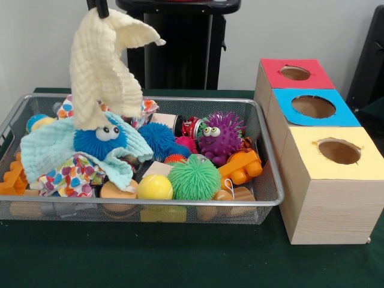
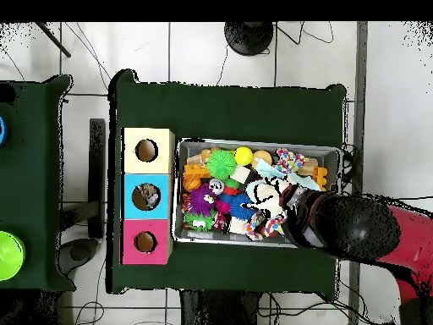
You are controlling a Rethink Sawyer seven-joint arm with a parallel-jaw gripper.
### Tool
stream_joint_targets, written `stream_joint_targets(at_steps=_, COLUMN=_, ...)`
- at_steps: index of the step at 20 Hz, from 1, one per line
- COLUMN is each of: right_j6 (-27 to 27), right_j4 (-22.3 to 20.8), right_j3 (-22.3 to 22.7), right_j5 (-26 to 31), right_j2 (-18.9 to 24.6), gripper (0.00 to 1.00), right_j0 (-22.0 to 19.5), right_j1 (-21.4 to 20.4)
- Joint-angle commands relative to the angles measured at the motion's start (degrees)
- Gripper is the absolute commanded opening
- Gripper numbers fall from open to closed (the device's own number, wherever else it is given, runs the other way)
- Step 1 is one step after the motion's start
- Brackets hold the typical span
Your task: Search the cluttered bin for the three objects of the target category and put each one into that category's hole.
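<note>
My gripper [image 1: 100,8] shows only as dark tips at the top edge, shut on a cream cloth [image 1: 99,66]. The cloth hangs down over the left half of the wire bin [image 1: 264,150], its lower end reaching the toys. A light blue cloth [image 1: 51,150] and a heart-patterned cloth [image 1: 69,177] lie in the bin's left part. Another patterned cloth [image 1: 146,111] lies behind them. To the right stand three boxes with holes: red [image 1: 318,78], blue [image 1: 345,114] and yellow [image 1: 303,159]. In the overhead view the arm [image 2: 355,224] covers the bin's [image 2: 258,145] right side, with the cream cloth [image 2: 264,196] at its end.
The bin also holds a blue fuzzy toy with eyes [image 1: 99,141], a purple spiky toy [image 1: 221,137], a green spiky ball [image 1: 193,179], a yellow ball [image 1: 155,187], an orange block [image 1: 241,168] and a can [image 1: 191,126]. The boxes touch the bin's right wall.
</note>
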Motion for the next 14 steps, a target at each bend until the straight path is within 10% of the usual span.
stream_joint_targets(at_steps=1, right_j6=-18.9, right_j4=-3.0, right_j3=-2.9, right_j5=6.9, right_j2=5.8, gripper=0.00, right_j0=-2.0, right_j1=3.6)
stream_joint_targets(at_steps=14, right_j6=-22.7, right_j4=-5.2, right_j3=-7.7, right_j5=15.0, right_j2=9.8, gripper=0.00, right_j0=-6.0, right_j1=4.0)
